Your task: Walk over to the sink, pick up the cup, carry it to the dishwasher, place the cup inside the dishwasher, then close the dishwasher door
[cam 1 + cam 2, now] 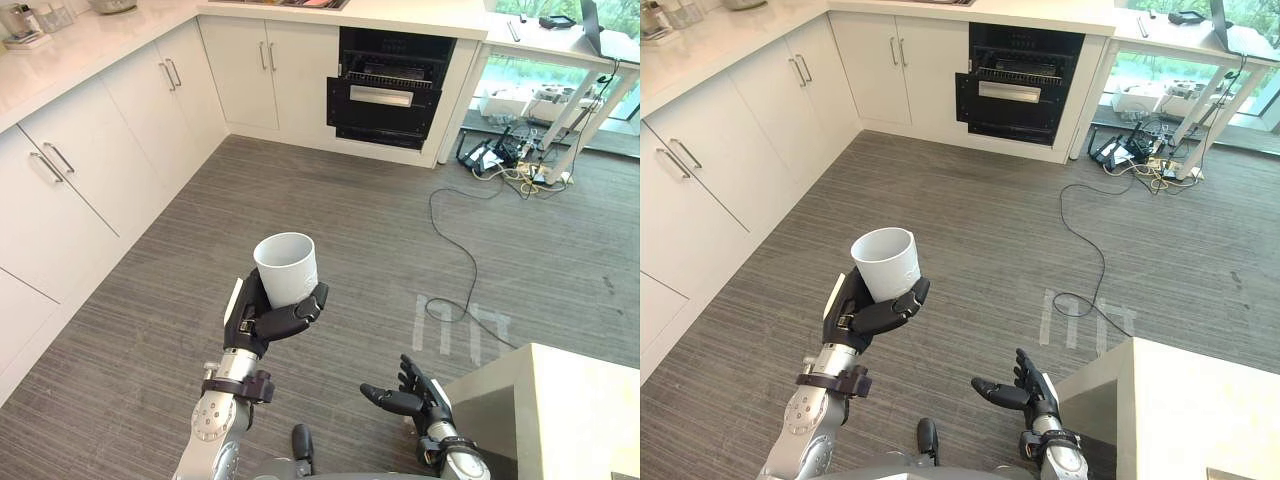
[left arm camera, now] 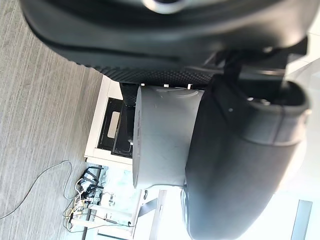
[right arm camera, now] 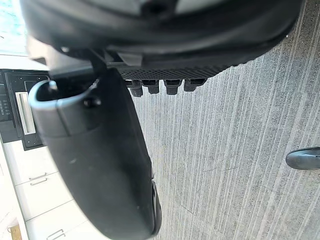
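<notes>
A white cup (image 1: 287, 267) stands upright in my left hand (image 1: 262, 318), whose fingers and thumb curl round its lower part, held above the grey wood floor. The left wrist view shows the cup (image 2: 162, 137) pressed between the thumb and the palm. Across the room the black dishwasher (image 1: 387, 92) sits in the white cabinets, its door partly open and a rack showing inside. My right hand (image 1: 412, 398) hangs low near a counter corner, fingers relaxed and holding nothing.
White cabinets (image 1: 110, 150) with a pale countertop run along the left and back walls. A light counter block (image 1: 560, 405) stands at the lower right. A black cable and a tangle of gear (image 1: 505, 160) lie on the floor right of the dishwasher, under a desk.
</notes>
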Controlling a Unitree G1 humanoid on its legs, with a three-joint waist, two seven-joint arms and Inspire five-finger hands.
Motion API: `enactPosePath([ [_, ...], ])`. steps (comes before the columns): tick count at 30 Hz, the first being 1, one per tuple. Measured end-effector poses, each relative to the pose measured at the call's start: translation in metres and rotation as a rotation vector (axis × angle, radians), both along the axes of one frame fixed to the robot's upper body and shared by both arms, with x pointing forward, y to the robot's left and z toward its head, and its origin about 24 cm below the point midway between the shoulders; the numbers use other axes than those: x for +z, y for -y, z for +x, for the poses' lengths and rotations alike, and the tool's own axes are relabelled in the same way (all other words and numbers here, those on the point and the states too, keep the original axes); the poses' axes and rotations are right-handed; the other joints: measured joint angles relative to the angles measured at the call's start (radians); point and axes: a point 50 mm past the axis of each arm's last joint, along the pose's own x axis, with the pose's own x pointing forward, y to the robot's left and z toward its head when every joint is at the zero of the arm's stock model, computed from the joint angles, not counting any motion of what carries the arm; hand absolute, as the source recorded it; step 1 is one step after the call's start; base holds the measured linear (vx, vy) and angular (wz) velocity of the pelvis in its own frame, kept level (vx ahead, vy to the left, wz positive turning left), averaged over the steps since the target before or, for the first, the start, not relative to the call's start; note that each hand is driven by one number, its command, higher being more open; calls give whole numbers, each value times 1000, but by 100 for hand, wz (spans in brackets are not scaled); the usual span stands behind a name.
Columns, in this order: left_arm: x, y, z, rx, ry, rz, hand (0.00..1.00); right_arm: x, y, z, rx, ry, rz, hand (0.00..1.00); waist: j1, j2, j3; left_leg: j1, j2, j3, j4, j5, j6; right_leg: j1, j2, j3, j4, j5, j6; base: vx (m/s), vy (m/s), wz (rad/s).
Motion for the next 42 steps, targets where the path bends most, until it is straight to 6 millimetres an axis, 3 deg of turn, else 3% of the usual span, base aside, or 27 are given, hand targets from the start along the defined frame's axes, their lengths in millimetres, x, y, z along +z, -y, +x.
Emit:
enactPosePath([
  [8,-9,-1,0,68,-49,-19,0,-6,2,-5,-11,-47,-19,100,1,0,0,12,-7,20,0,-7,7,9,-13,-4,-14,-2,3,0,-5,-5],
  [13,-7,-6,2,120,-43,-39,0,-4,10,-2,-27,-34,-37,100,2,1,-2,15,-29,44,1,-29,22,-6,-43,3,7,-8,28,45,23,-12],
  [16,-6,-8,3,149,-38,-55,0,-1,16,1,-22,-24,-64,100,0,5,-4,14,-27,44,13,-48,33,-70,-65,-31,153,-7,30,101,61,-3],
  [18,-6,-7,3,152,-39,-62,0,0,21,0,-24,-20,-81,100,0,4,-3,17,-29,37,57,-80,35,-133,-108,-68,339,-7,29,131,100,13],
  [20,-6,-7,3,154,-37,-64,0,3,29,0,-25,-12,-108,100,-3,6,-1,34,-49,17,124,-133,50,-214,-182,-81,586,10,5,176,110,26],
  [21,-6,-7,3,153,-36,-63,0,3,30,-1,-27,-13,-110,100,-5,8,0,36,-50,6,140,-145,50,-224,-187,-79,612,0,1,185,75,45],
  [24,-6,-7,3,156,-37,-69,0,1,25,-6,-14,-23,-108,100,-9,11,1,54,-49,-54,185,-189,47,-271,-173,-87,589,-71,3,167,26,53],
  [28,-6,-8,3,155,-40,-72,0,4,23,-5,-2,1,-102,100,-8,14,4,78,-31,-93,220,-237,45,-358,-122,-59,428,-69,15,145,-63,31],
  [31,-10,-10,2,140,-56,-73,0,9,24,-4,0,26,-103,100,-18,16,8,98,0,-125,281,-302,23,-420,-76,-5,295,18,21,216,-152,29],
  [34,-15,-10,0,120,-66,-64,0,13,26,-6,6,46,-105,100,-26,5,-1,98,13,-160,401,-418,-10,-419,-69,51,223,100,-26,388,-282,33],
  [35,-19,-9,-3,119,-80,-66,0,14,28,-5,11,48,-109,100,-27,12,-9,108,34,-173,445,-466,-20,-410,-55,42,256,136,-41,363,-229,18],
  [37,-25,-7,-11,118,-112,-80,0,14,31,-8,13,36,-114,100,-25,40,-34,135,79,-171,484,-507,-43,-387,-20,12,268,128,-56,508,-243,22],
  [38,-26,0,-12,110,-117,-101,0,16,34,-6,12,42,-122,100,-34,72,-37,53,135,-132,728,-492,-42,-361,3,-18,272,93,-76,555,-196,28],
  [39,-27,2,-13,110,-122,-111,0,16,36,-6,11,40,-128,100,-34,76,-37,24,161,-104,805,-458,-39,-345,10,-27,271,81,-87,675,-222,29],
  [41,-30,4,-17,126,-138,-133,0,18,36,-5,36,50,-126,100,-25,81,-37,-46,281,8,1044,-299,-20,-243,53,-40,218,39,-102,560,-171,5],
  [42,-30,4,-17,125,-138,-132,0,18,37,-5,36,53,-128,100,-23,82,-38,-67,306,19,1095,-301,-20,-219,64,-43,197,35,-106,529,-111,-2],
])
